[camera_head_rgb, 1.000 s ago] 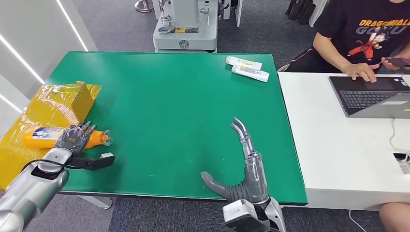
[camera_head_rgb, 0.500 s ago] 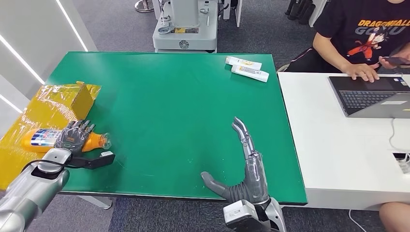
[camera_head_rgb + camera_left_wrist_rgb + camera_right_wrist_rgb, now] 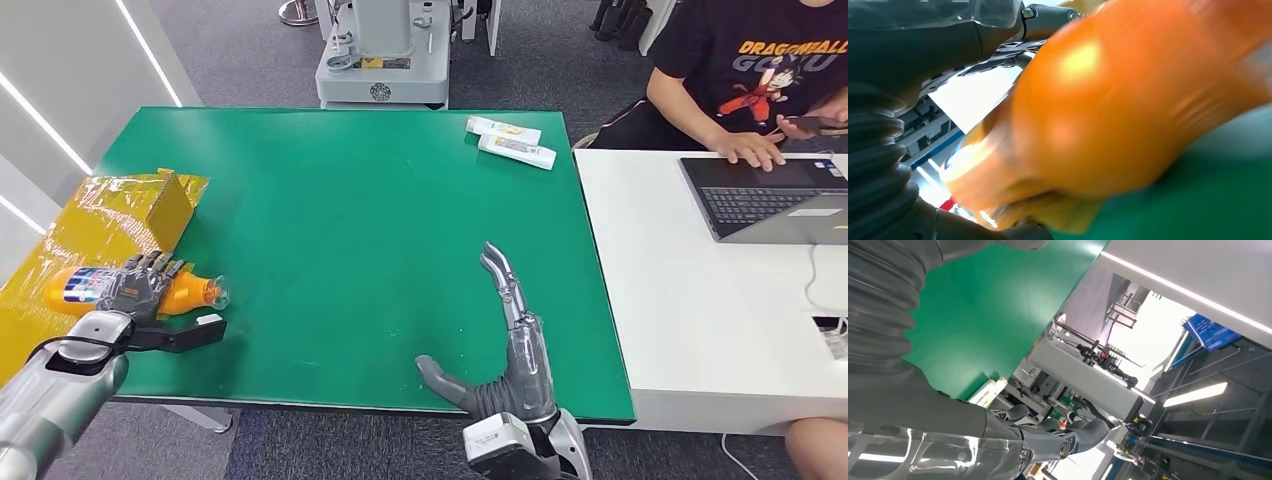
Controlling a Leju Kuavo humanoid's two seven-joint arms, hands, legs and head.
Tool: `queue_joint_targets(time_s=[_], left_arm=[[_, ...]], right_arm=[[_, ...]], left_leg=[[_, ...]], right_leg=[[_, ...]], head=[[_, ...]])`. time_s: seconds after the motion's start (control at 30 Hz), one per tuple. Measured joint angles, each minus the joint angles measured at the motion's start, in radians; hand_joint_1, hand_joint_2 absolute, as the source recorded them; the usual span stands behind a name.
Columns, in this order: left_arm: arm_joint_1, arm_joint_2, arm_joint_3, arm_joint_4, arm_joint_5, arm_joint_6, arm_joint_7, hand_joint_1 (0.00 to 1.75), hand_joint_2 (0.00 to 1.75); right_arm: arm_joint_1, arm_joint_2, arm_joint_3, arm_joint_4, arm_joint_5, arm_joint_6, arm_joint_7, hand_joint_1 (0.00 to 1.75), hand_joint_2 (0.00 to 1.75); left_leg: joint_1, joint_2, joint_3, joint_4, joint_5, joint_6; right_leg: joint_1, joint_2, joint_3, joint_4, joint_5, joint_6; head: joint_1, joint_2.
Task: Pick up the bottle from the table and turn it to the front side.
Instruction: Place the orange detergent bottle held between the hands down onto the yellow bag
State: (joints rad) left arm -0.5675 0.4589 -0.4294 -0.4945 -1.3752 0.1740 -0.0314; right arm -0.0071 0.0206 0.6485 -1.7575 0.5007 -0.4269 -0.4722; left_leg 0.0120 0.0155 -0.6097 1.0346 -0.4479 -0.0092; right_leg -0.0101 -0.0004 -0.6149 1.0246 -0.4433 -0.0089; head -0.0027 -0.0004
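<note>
An orange bottle with a blue and white label lies on its side at the left edge of the green table, its clear cap pointing right. My left hand grips it from above, fingers draped over its middle and the thumb below. In the left wrist view the bottle is a blurred orange mass right against my left hand. My right hand stands open near the table's front edge, fingers straight and thumb out, holding nothing; the right wrist view shows my right hand over the table.
A yellow film-wrapped box lies just behind the bottle. Two white tubes sit at the far right corner. A white table with a laptop and a seated person adjoins on the right. A grey machine base stands beyond.
My left hand has drawn slightly left and toward me with the bottle, and the bottle's label has turned. The right hand has not moved.
</note>
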Motion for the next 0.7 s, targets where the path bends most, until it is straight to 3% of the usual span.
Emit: queue_joint_targets(time_s=[0.13,0.3,0.4,0.7], left_arm=[[0.007,0.031,0.015,-0.014,0.011,-0.042,-0.04,0.0,1.75],[-0.026,0.109,0.021,-0.036,0.034,-0.205,-0.202,0.0,1.75],[-0.057,0.141,0.019,-0.044,0.04,-0.251,-0.255,0.0,1.75],[-0.112,0.165,0.002,-0.066,0.063,-0.279,-0.274,0.0,1.75]], right_arm=[[0.0,0.0,0.0,0.0,-0.003,0.0,-0.001,0.0,1.75],[0.002,0.0,-0.003,0.0,-0.009,-0.01,-0.004,0.0,1.75],[0.007,0.0,-0.007,0.0,-0.01,-0.016,-0.01,0.0,1.75],[0.011,0.0,-0.012,0.0,-0.008,-0.015,-0.012,0.0,1.75]], left_leg=[[0.0,0.0,0.0,0.0,0.0,-0.001],[0.001,0.002,0.0,0.0,0.001,-0.001],[0.002,0.0,-0.001,0.0,0.002,-0.003],[0.002,-0.001,-0.001,0.0,0.002,-0.004]], right_leg=[[0.0,0.0,0.0,0.0,0.0,-0.001],[0.001,0.001,-0.001,0.0,0.0,-0.002],[0.001,0.0,-0.002,0.0,0.0,-0.002],[0.001,-0.001,-0.002,0.0,0.001,-0.003]], head=[[0.0,0.0],[0.0,0.0],[0.0,0.0],[0.0,0.0]])
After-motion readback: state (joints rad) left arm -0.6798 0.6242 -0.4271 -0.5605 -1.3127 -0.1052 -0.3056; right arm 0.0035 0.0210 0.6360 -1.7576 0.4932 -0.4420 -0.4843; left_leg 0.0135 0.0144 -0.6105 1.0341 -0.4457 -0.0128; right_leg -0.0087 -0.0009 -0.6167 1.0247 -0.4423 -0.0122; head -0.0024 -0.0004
